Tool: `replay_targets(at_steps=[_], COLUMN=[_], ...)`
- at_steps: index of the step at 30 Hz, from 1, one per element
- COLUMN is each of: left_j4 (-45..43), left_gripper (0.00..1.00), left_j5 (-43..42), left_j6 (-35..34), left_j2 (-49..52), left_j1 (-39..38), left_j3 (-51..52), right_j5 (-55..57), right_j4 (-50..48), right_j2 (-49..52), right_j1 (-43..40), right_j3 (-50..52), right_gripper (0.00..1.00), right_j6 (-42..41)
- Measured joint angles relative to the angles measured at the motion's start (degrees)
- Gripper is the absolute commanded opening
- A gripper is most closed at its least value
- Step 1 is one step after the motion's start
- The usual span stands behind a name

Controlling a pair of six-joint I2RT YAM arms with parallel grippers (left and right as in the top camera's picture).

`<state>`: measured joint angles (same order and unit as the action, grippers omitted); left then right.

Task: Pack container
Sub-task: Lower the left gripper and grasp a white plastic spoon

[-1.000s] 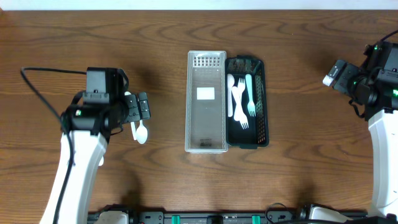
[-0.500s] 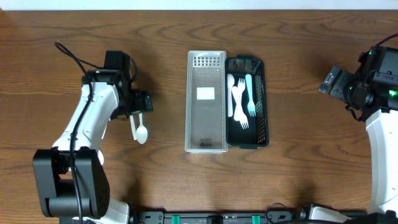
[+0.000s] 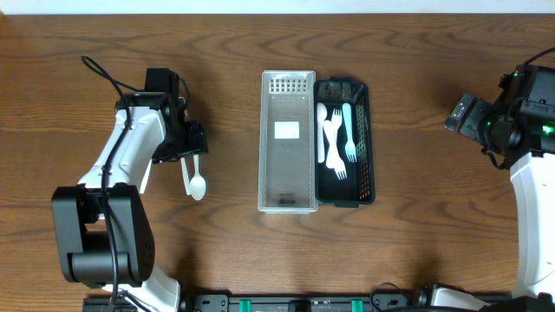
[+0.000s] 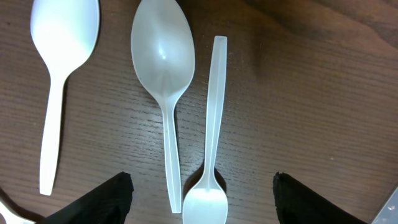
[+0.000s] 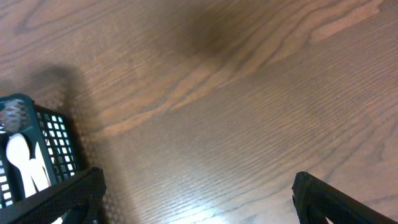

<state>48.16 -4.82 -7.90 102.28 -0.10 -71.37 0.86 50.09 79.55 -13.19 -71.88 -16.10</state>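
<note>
Three white plastic spoons lie side by side on the wood in the left wrist view: one at the left (image 4: 61, 68), one in the middle (image 4: 164, 68), and one reversed (image 4: 210, 124) with its bowl near the bottom edge. My left gripper (image 4: 202, 200) is open and hangs low over them, a finger on each side of the two right-hand spoons. In the overhead view the left gripper (image 3: 192, 140) hides most of them; one spoon (image 3: 197, 183) shows. The clear container (image 3: 288, 195) and dark green basket (image 3: 365, 143) holding white and teal cutlery stand mid-table. My right gripper (image 3: 459, 114) is open and empty.
The right wrist view shows bare wood between the right gripper's fingers (image 5: 199, 199) and a corner of the green basket (image 5: 43, 140) at the left. The clear container has a white label (image 3: 287, 130) on its floor.
The left arm has swung its elbow round and the gripper has come down toward the table, over the spoons. The right gripper has barely moved.
</note>
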Motion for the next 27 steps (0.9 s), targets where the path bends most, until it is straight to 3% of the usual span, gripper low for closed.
replay_targets(at_steps=[22, 27], left_j4=[-0.81, -2.10], left_gripper=[0.66, 0.57], left_j5=[-0.81, -0.79], left_j6=[0.94, 2.29], left_j2=[9.01, 9.86], left_j1=[-2.97, -2.97], left_j3=[0.00, 0.00], right_j5=[0.00, 0.00], right_j4=[0.20, 0.22], right_j2=[0.00, 0.00], right_j1=[0.00, 0.00], right_j3=[0.00, 0.00], right_gripper=[0.99, 0.99], right_j6=[0.00, 0.00])
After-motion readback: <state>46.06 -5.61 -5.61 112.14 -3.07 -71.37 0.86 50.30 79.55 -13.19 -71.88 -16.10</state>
